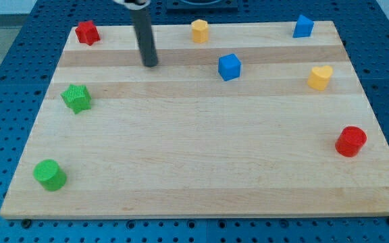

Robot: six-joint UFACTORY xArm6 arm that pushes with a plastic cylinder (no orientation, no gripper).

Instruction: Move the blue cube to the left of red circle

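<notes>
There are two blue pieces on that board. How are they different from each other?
The blue cube sits further in on the board, nearer my tip, which stands to its left in the view. The other blue block sits at the view's top edge, towards the right corner. The cube looks boxy with a flat top; the other block's top looks more peaked, its exact shape unclear. They share the same blue colour and look similar in size.

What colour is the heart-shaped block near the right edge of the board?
Yellow heart block, seen in the camera view.
</notes>
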